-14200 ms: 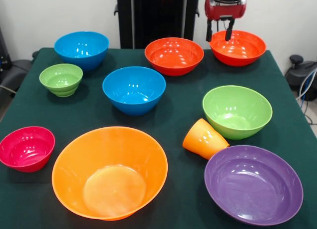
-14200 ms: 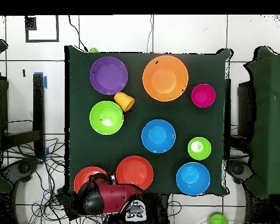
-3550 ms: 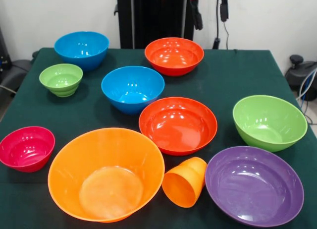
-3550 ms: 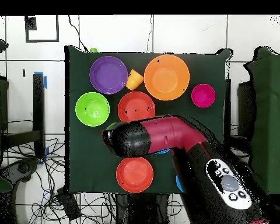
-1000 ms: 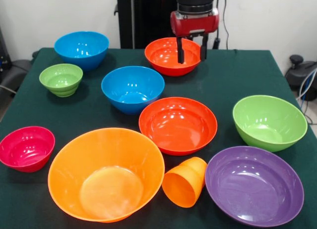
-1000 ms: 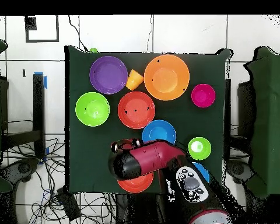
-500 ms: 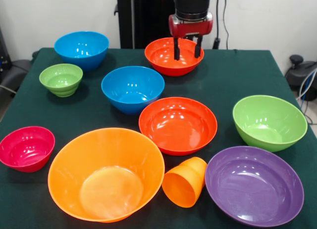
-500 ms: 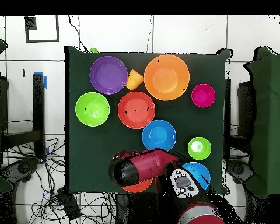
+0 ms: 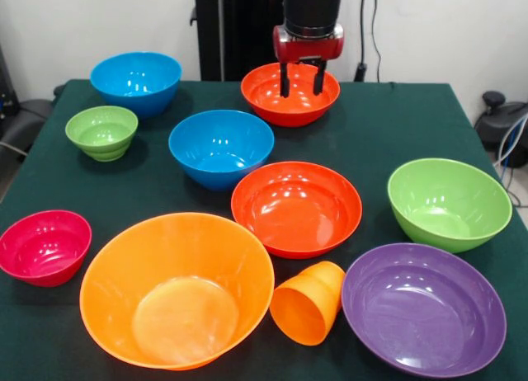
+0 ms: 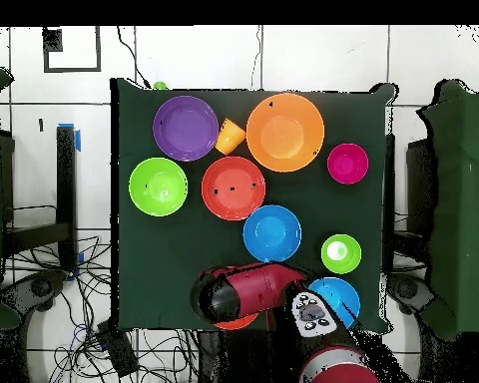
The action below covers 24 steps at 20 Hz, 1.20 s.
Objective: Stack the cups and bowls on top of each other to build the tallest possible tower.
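Red-orange bowl [image 9: 289, 93] directly under claw [image 9: 300, 78], fingers apart above it, holding nothing; second red-orange bowl [image 9: 296, 207] nearer the front, empty.

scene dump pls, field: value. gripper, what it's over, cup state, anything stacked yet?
gripper: open, fingers hanging over the far red-orange bowl
contact: cannot tell whether the fingers touch the bowl
second red-orange bowl: mid-table, upright, empty
blue bowl: beside it, empty
cup: orange, tipped on its side between the big orange bowl and the purple bowl
tower: none yet, every bowl sits alone on the table
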Motion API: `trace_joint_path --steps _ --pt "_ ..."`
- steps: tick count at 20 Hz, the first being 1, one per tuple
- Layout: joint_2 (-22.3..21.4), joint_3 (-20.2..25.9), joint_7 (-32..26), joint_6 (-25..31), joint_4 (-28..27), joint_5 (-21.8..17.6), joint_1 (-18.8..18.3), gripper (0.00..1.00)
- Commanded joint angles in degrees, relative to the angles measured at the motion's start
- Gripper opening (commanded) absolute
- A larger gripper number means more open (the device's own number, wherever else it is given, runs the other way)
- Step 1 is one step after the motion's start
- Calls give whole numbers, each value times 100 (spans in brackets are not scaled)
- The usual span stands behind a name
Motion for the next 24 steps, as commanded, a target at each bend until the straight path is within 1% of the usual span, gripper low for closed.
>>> trace_joint_path --steps 1,6,11,18,21,24 --pt "502 -220 1236 -570 166 297 265 100" --pt "736 -432 1328 -1019 162 311 446 100" --pt "834 -522 1290 -1148 167 365 543 100" --pt "901 -642 1219 -1166 122 304 660 100" --pt "951 -612 1204 -1134 57 316 654 100" --pt "1022 -593 1213 -1222 16 311 649 100"
